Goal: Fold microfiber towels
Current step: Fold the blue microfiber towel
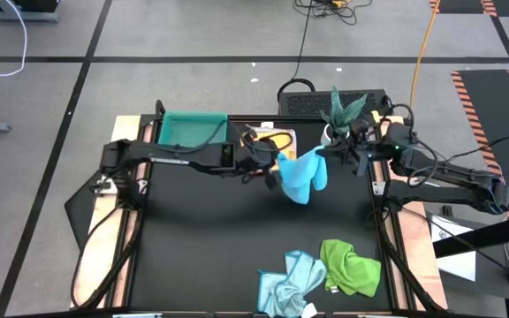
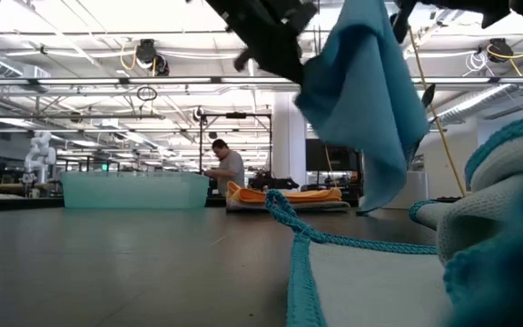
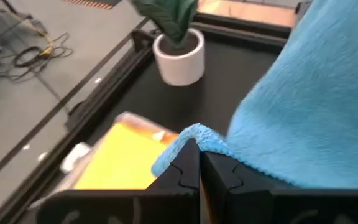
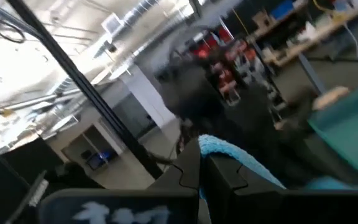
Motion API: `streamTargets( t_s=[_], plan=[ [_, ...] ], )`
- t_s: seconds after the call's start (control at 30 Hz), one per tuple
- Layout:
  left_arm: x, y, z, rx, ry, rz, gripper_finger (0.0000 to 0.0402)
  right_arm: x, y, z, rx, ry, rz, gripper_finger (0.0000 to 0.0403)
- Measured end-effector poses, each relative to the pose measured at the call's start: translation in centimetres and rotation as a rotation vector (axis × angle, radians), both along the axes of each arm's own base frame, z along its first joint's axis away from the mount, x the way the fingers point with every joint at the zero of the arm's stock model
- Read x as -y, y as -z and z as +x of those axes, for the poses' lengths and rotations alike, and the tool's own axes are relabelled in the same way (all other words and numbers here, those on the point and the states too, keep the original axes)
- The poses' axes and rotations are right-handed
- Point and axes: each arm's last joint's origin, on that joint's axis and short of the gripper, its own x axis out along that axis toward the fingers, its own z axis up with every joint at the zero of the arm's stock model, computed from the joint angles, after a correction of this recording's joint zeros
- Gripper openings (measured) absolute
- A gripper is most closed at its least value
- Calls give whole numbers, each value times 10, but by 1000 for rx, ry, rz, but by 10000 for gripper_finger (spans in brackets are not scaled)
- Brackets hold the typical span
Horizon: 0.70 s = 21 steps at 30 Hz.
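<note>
My left gripper (image 1: 274,170) and right gripper (image 1: 328,155) pinch the limp blue towel (image 1: 302,177) by its top corners.

One towel (image 1: 303,175) hangs in the air over the middle of the surface (image 1: 201,238), between the left claw (image 1: 270,168) and the right claw (image 1: 332,154). Two more towels (image 1: 321,272) lie at the lower right. The tray (image 1: 191,130) sits at the upper left, and the plant pot (image 1: 329,134) at the upper right.
</note>
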Motion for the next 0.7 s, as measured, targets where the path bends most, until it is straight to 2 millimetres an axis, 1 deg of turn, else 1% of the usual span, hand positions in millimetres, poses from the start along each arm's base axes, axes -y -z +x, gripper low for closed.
streamTargets(
  t_s=[0.07,0.13,0.17,0.2,0.23,0.3,0.37,0.43,0.53,0.7],
  plan=[
    [2,-11,-7,11,-19,20,2,0,4,0,-40,0,16,0],
    [4,-24,-20,3,-39,40,1,0,7,1,-70,0,28,0],
    [5,-27,-23,-3,-53,52,1,0,9,1,-88,1,33,0],
    [6,-32,-25,20,-68,64,1,0,10,1,-106,1,39,0],
    [6,-40,-32,28,-75,68,1,0,12,1,-117,1,43,0],
    [8,-44,-40,0,-90,81,1,1,14,1,-136,4,32,0],
    [8,-53,-45,40,-98,73,1,1,16,1,-156,8,33,2],
    [8,-53,-50,21,-107,69,1,2,18,2,-174,14,39,8],
    [8,-56,-53,21,-114,62,1,4,27,1,-261,48,59,20],
    [8,-57,-53,40,-135,56,0,6,47,-3,-464,123,101,36]
  ],
)
